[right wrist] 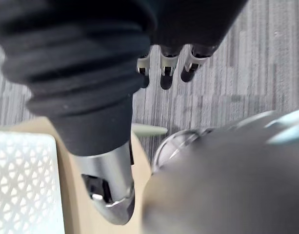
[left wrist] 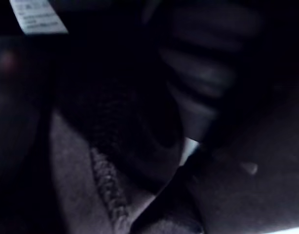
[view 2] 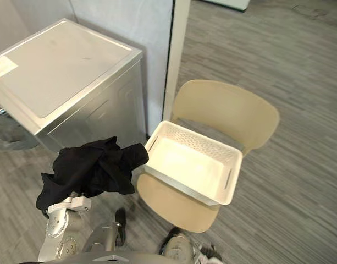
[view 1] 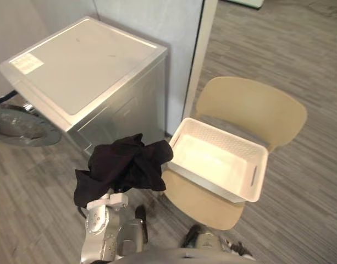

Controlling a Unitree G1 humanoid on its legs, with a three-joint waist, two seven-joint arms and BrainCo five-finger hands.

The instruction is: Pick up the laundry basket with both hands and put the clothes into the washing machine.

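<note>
A bundle of black clothes (view 1: 124,165) hangs in the air in front of the silver washing machine (view 1: 86,66), draped over my left hand, whose silver forearm rises beneath it. In the left wrist view the dark ribbed cover of my left hand (left wrist: 198,83) is wrapped in the dark cloth (left wrist: 115,126). The white laundry basket (view 1: 259,176) rests on a beige chair (view 1: 250,104) just right of the clothes, with nothing inside it. My right hand (right wrist: 165,66) hangs low beside the chair seat, fingers relaxed and holding nothing.
The machine's round door (view 1: 20,126) stands open at the far left, near the floor. A pale wall panel and a white post (view 1: 198,60) rise behind the chair. Grey striped floor (view 1: 300,209) stretches to the right.
</note>
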